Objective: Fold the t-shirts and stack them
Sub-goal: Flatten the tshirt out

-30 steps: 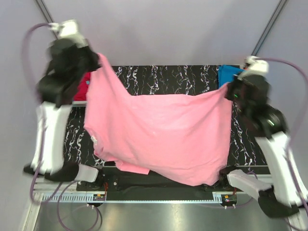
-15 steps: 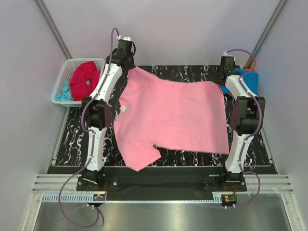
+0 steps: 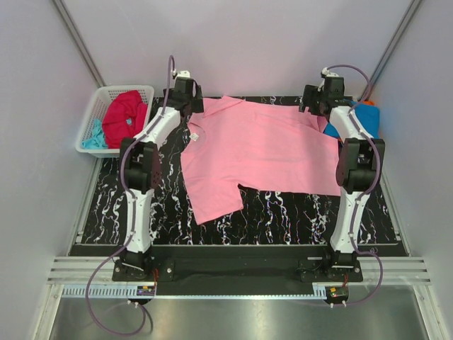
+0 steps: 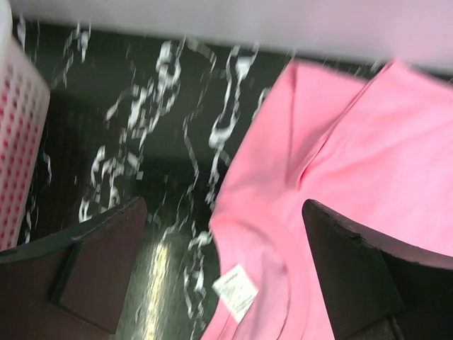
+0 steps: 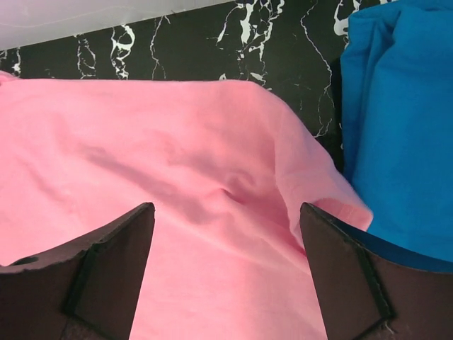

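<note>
Pink t-shirt (image 3: 262,152) flat, not yet folded; left gripper (image 4: 223,273) and right gripper (image 5: 226,276) both spread, empty; red shirt (image 3: 124,117) waits in basket (image 3: 106,92).

Black marble-veined table (image 3: 283,212) (white veins), lavender walls (image 3: 255,42).

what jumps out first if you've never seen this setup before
The large light pink cloth t-shirt spread flat across the black marbled table, between the two arms. The open left gripper and right gripper hover over its far corners. A white plastic lattice basket at far left holds a crimson red shirt; a bright blue one lies far right.
</note>
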{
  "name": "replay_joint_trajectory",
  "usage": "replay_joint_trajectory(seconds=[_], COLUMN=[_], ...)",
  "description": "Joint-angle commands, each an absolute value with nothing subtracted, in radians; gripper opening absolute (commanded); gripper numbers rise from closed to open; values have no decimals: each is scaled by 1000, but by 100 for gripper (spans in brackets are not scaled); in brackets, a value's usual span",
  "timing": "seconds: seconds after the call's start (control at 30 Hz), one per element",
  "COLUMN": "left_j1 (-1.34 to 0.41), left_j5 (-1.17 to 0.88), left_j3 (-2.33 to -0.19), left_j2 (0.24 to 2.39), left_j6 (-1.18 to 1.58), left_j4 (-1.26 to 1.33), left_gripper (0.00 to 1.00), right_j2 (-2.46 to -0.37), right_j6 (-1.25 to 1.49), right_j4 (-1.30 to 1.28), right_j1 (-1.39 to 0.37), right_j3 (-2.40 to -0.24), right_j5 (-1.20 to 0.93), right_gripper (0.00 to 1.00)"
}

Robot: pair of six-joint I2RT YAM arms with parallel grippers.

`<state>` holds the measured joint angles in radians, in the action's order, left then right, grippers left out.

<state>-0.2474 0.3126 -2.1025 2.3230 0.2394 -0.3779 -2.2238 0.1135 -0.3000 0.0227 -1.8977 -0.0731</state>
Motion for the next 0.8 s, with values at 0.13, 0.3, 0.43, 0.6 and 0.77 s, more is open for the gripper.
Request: replay_joint_trajectory(seconds=[0.13,0.3,0.43,0.6,0.77], left_j1=[-273,-343,-350,-357,-411], left_j5=[232,186,150,95,124], left_j3=[-1872,-1822,-1825,-1778,-1746], left_j2=[1991,1905,1920,1971,2046], left_j6=[279,302,415,567,586], left_j4=[-278,-412,-529,-635,-689], left_gripper=[99,99,99,94,93], right_j2=[-1991,-1918,-1885,-1839,-1862], right_j6=[91,121,181,262,278], right_j4=[-256,-354,-452,-451,-445], right_j1=[28,28,20,6,-51], right_j3=[-1801,-1784,-1729,-1527,-1367], right_j5=[-6,76,-63,-199,-193], right_gripper=[92,95,94,92,91])
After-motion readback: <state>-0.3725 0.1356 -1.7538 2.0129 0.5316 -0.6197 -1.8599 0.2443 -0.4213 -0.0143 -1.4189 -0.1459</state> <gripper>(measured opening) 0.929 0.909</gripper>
